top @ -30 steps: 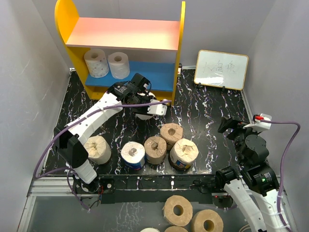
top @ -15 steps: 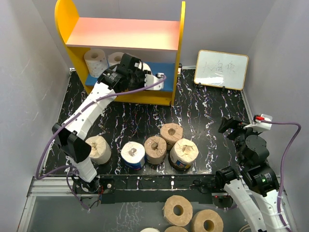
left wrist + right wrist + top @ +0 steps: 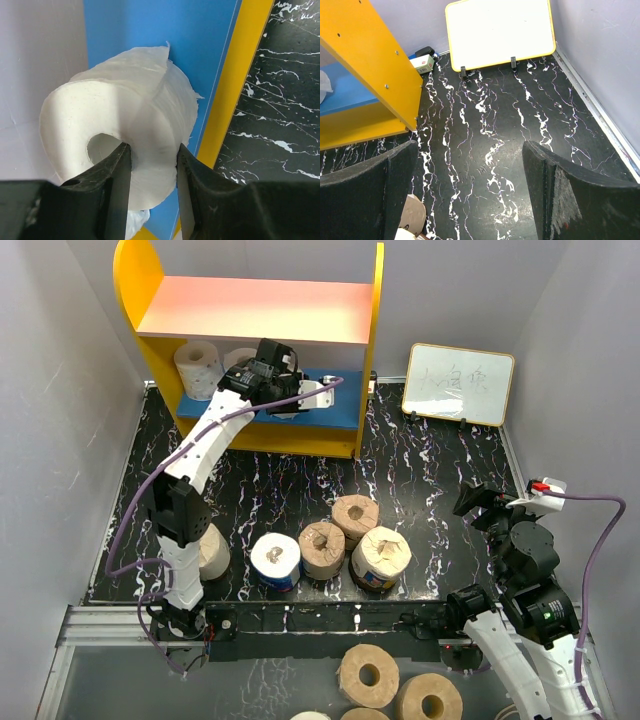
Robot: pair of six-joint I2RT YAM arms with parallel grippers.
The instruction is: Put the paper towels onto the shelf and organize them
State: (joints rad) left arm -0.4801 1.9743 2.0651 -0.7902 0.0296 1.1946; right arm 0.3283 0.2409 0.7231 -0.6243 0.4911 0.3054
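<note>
On the blue lower board [image 3: 192, 30] of the two-tier wooden shelf with yellow side panels [image 3: 372, 350], the left gripper [image 3: 151, 165] is clenched on a white paper roll with a hollow core [image 3: 135, 100]. One black finger [image 3: 116, 190] sits at the rim of the core and the other presses the outer wrap, so the roll wall is pinched between them. The roll hangs over the blue board, near its yellow front edge [image 3: 240, 115], with the grey back wall just beside it. Cannot tell if it touches the board.

From above, the arm reaches in under the pink upper board [image 3: 255, 305]. To its right the blue board shows bare up to the straight yellow panel. To its left two white rolls [image 3: 197, 368] stand on the same board, the second partly hidden by the arm.

On the black marbled table [image 3: 420, 470], five more rolls sit in a loose cluster near the front edge: three tan-brown rolls [image 3: 355, 512], a blue-wrapped roll [image 3: 275, 560] and a dark-labelled roll [image 3: 380, 558]. Bare tabletop lies between the cluster and the shelf.

The right gripper [image 3: 470, 150] is spread wide and holds nothing, over bare table well apart from the shelf, with the small whiteboard [image 3: 500, 30] beyond it.
</note>
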